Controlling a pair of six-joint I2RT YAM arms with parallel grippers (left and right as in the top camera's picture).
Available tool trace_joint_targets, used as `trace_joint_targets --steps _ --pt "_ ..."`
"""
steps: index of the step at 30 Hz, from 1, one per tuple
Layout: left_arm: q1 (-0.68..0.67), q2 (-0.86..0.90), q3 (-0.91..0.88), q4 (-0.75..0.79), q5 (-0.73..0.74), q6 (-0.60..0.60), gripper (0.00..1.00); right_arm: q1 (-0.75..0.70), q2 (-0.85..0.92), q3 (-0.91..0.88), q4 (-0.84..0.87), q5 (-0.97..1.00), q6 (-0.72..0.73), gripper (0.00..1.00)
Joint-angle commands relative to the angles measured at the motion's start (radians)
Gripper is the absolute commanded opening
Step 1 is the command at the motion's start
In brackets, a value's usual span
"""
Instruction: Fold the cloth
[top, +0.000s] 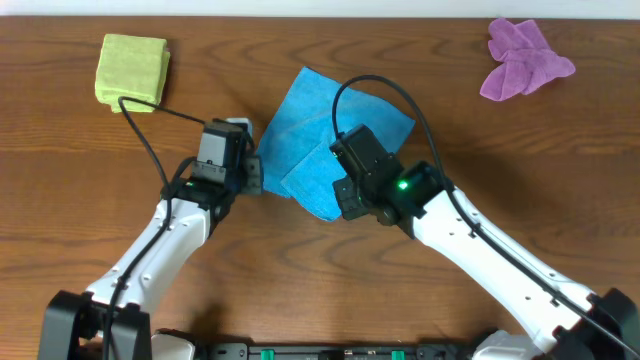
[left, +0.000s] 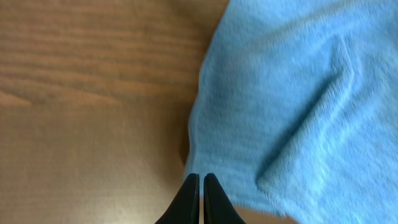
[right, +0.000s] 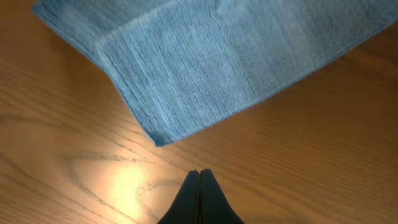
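Observation:
The blue cloth (top: 330, 135) lies partly folded on the wooden table, with one layer turned over another. It also shows in the left wrist view (left: 292, 99) and the right wrist view (right: 205, 56). My left gripper (top: 253, 177) is shut, with its tips (left: 200, 178) at the cloth's left edge and nothing visible between them. My right gripper (top: 345, 197) is shut and empty. Its tips (right: 199, 173) are over bare wood just short of the cloth's near corner.
A folded yellow-green cloth (top: 132, 68) lies at the back left. A crumpled purple cloth (top: 522, 57) lies at the back right. Black cables loop over the blue cloth and run from the yellow-green cloth towards the left arm.

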Motion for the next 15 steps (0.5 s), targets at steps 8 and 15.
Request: trace_joint_targets --steps 8,15 --pt "-0.003 0.167 -0.002 0.059 -0.018 0.01 0.06 0.003 -0.027 -0.013 0.01 0.016 0.047 0.02" --pt "-0.003 0.14 -0.002 0.068 0.006 0.01 0.06 0.003 -0.027 -0.013 0.01 0.016 0.047 0.02"
